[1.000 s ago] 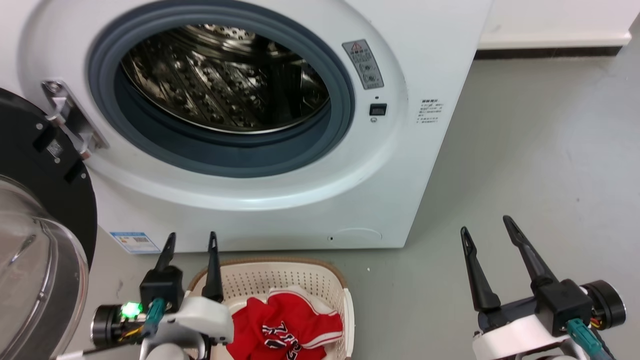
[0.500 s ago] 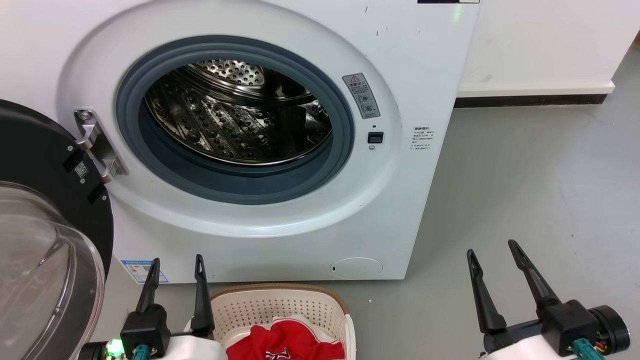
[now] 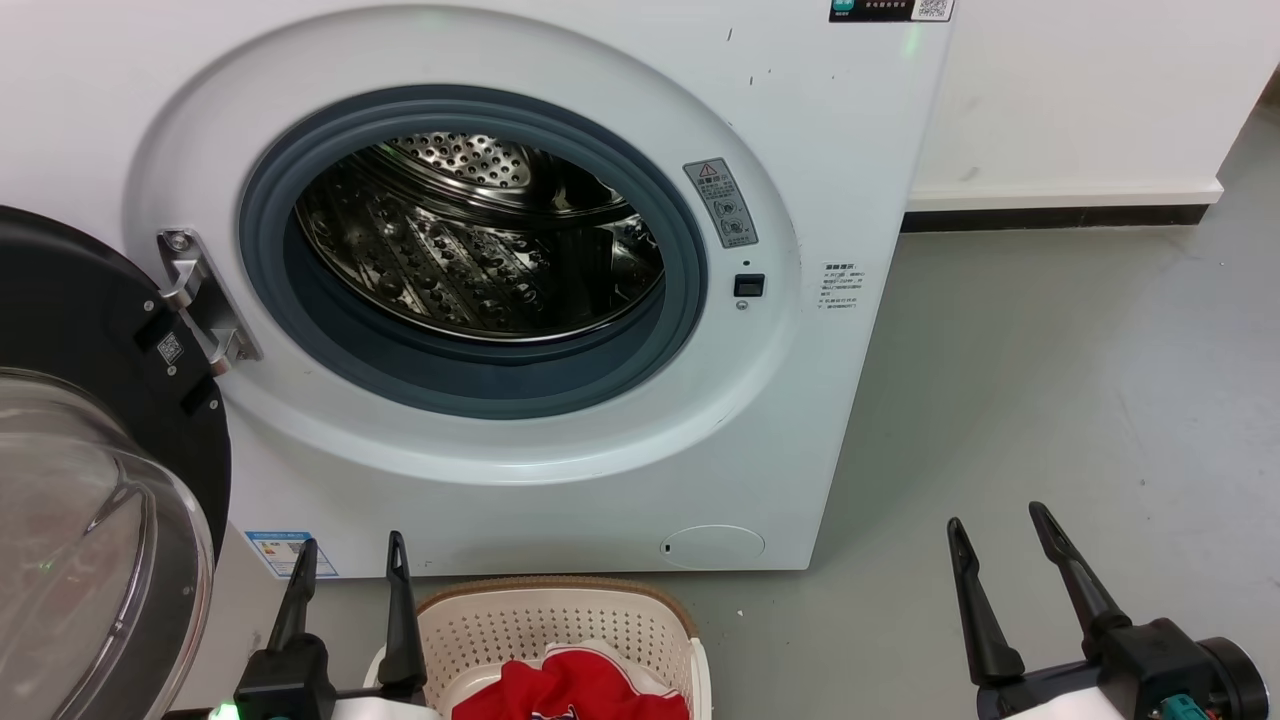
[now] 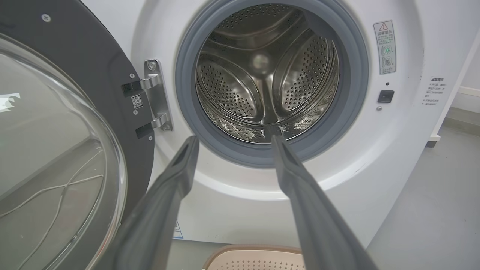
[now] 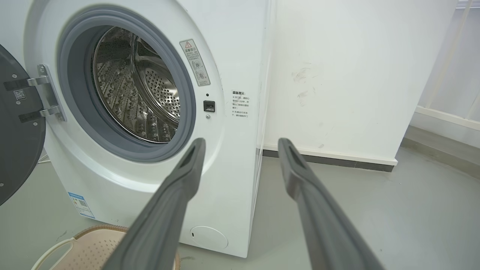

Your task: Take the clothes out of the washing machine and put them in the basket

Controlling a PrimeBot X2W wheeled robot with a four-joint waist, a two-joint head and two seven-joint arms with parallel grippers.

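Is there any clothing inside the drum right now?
No, the left wrist view looks straight into the drum and shows bare perforated steel all round.

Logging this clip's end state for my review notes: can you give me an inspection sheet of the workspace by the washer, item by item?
Surface: smooth grey floor.
Job's things: washing machine with its door swung open to the left; drum shows no garment; red clothes lie in the basket, which stands on the floor below the porthole.
Clutter: nothing seen.
Grippers: left gripper jaws open, empty, beside the basket; right gripper jaws open, empty, over the floor.
Cables: teal connector at the right wrist; loose white cable on the floor, seen through the door's glass.
Surroundings: white wall with dark skirting to the right.
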